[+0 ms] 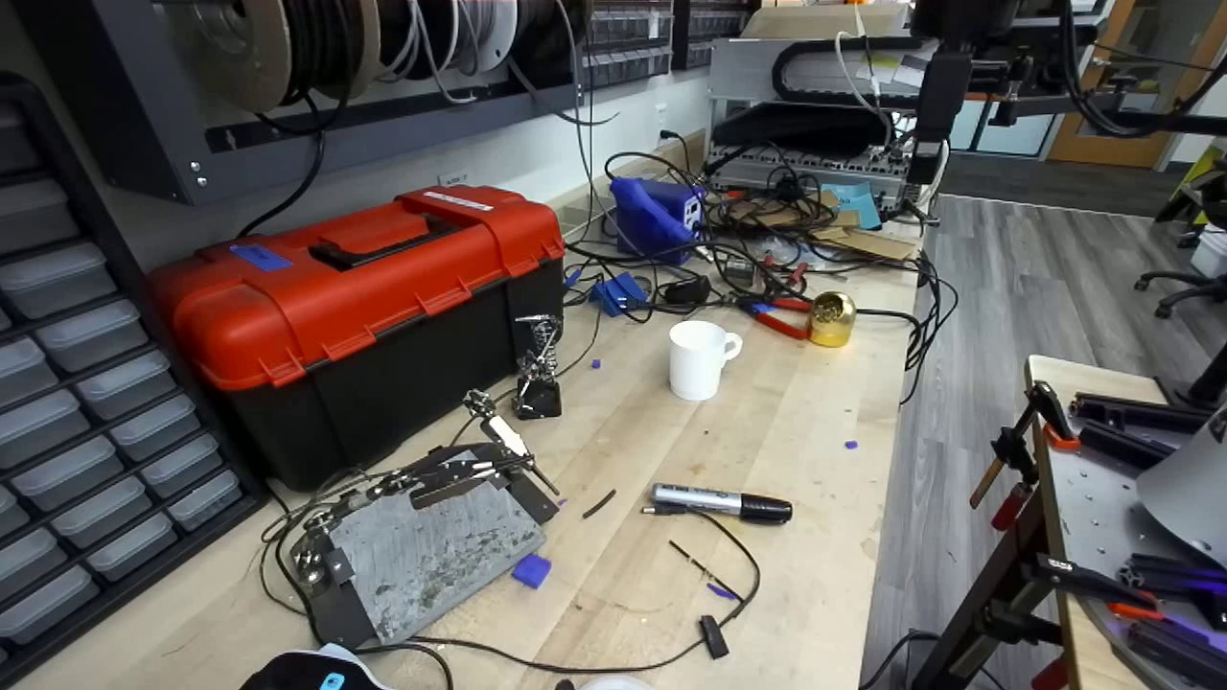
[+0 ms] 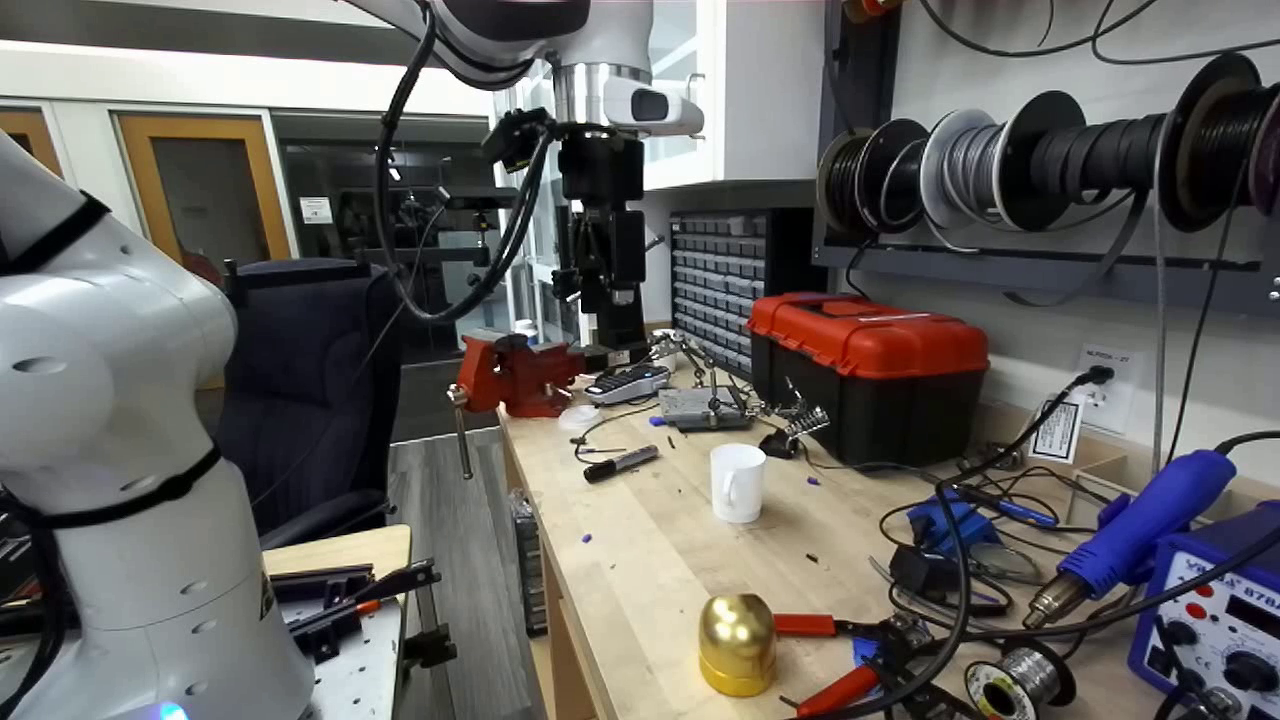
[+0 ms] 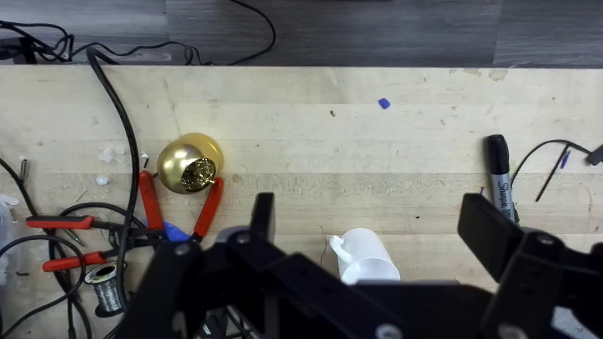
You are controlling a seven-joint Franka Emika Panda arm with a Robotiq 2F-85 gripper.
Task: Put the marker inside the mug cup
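Workbench (image 1: 796,422) of pale wood over grey floor (image 1: 997,278), mug (image 1: 696,362) and marker (image 1: 721,503) on top, jaws wide apart above.

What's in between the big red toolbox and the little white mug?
A metal coil stand, a thin dark cable and a tiny purple bit lie between the red toolbox and the white mug. Both exterior views show the stand and bit.

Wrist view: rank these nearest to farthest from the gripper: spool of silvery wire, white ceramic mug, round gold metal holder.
1. White ceramic mug: lower centre, framed between the fingers.
2. Round gold metal holder: left side, mid-height.
3. Spool of silvery wire: farther left, lower.
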